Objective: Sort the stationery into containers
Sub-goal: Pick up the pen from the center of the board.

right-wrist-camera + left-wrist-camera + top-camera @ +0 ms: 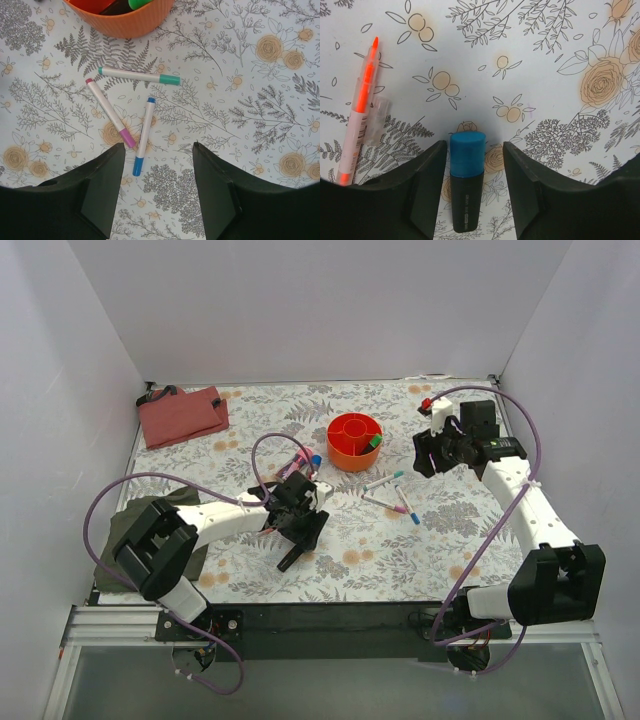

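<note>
A black highlighter with a blue cap (pixel 467 175) lies on the flowered table between the fingers of my left gripper (pixel 474 145). The jaws stand open, with a gap on each side of it. To its left lies a thin orange-red pen (pixel 362 100). In the top view my left gripper (pixel 300 530) is mid-table. The orange cup (pixel 354 440) holds a green-capped highlighter (pixel 374 441). My right gripper (pixel 157 147) hangs open and empty above three white felt-tips: teal (pixel 139 76), pink (pixel 110 112) and blue (pixel 143 130). The cup's wall (pixel 125 20) lies beyond them. A pink tube (pixel 299 456) lies left of the cup.
A red-brown pouch (pixel 182 415) lies at the back left. An olive-green cloth (pixel 128 530) sits under the left arm. A small red object (pixel 426 403) is at the back right, beside the right gripper (pixel 432 455). White walls close three sides.
</note>
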### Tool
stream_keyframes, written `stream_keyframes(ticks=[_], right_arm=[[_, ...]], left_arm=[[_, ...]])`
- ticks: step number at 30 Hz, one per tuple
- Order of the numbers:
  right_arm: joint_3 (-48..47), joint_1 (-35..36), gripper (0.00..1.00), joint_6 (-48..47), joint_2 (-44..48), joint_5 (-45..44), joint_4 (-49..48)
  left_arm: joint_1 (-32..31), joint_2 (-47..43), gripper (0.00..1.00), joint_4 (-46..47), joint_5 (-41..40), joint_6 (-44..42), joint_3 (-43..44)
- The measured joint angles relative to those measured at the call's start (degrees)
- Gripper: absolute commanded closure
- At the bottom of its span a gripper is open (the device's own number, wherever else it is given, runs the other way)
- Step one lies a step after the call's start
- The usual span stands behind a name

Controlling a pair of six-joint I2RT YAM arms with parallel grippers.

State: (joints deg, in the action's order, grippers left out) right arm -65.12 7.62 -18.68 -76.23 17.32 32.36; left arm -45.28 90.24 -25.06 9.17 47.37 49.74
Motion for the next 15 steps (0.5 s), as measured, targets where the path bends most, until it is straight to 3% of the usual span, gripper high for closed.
stream_keyframes(ticks=[12, 15], right_arm=[[1.8, 0.0, 0.36, -0.8, 0.1, 0.0, 0.0], [1.8, 0.0, 0.36, -0.9, 0.1, 0.0, 0.0]], left_arm=[[-2.0, 1.2, 0.66, -1.2, -4.9, 0.1, 1.3], [-2.1, 1.2, 0.79, -1.5, -5.3, 0.1, 1.3]])
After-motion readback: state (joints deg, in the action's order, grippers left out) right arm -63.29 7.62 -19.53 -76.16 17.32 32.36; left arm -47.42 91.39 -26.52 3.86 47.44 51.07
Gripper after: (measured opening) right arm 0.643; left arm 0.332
